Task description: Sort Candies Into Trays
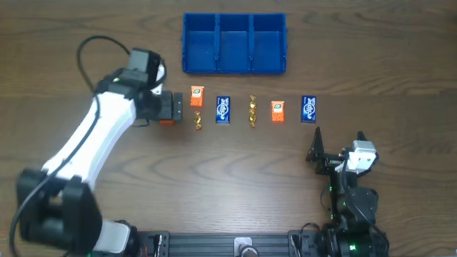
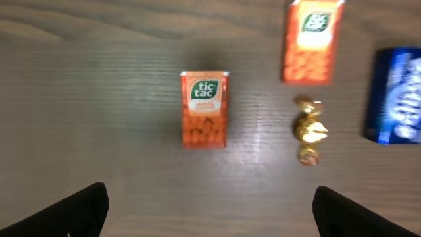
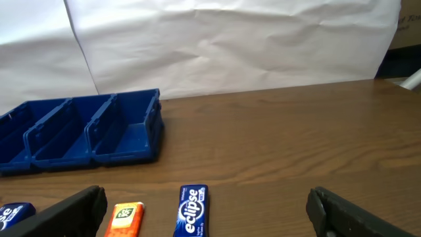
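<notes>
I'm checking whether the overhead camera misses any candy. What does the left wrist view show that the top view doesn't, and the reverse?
Clear only in the left wrist view: an orange mint box on the table under the open left gripper, which hides most of it from above. Top view only: the blue tray, the right gripper, the middle gold candy, the right orange box and the far blue pack. Both: a second orange box, the left gold candy and the near blue pack.
</notes>
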`<action>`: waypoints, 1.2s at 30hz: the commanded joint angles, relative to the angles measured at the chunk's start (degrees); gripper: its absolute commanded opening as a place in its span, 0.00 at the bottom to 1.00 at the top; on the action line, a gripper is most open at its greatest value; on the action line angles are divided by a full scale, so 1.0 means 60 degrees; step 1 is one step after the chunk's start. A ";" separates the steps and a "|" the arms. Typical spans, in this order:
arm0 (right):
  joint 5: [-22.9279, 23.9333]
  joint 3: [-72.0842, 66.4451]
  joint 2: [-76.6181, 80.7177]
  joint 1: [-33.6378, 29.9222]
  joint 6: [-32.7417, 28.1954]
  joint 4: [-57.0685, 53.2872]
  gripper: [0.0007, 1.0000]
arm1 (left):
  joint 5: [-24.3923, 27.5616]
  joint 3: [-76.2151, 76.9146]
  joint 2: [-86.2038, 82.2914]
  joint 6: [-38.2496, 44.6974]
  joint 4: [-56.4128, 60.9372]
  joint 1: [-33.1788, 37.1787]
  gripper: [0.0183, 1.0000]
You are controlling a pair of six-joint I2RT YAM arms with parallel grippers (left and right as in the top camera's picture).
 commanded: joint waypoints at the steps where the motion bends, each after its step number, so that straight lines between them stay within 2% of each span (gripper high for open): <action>1: 0.0025 -0.0036 -0.0066 -0.0040 -0.0062 -0.0022 1.00 | -0.0244 0.0131 0.1348 0.0280 0.0499 -0.0015 1.00; 9: 0.0025 -0.0036 -0.0066 -0.0040 -0.0058 -0.0022 1.00 | -0.0280 0.0127 0.2266 0.0532 0.1220 -0.0015 1.00; 17: 0.0025 -0.0036 -0.0066 -0.0040 -0.0062 -0.0022 1.00 | -0.0805 0.0127 0.2495 0.0259 0.1373 -0.0011 1.00; 33: 0.0025 -0.0036 -0.0066 -0.0040 -0.0062 -0.0022 1.00 | -0.0586 0.0120 0.2969 -0.0171 0.1770 -0.0004 1.00; 34: 0.0025 -0.0036 -0.0066 -0.0040 -0.0062 -0.0022 1.00 | -0.0583 0.0120 0.2969 -0.0204 0.1781 -0.0004 0.99; 36: 0.0025 -0.0036 -0.0066 -0.0040 -0.0058 -0.0022 1.00 | -0.0415 0.0120 0.2969 -0.0226 0.1792 -0.0004 0.91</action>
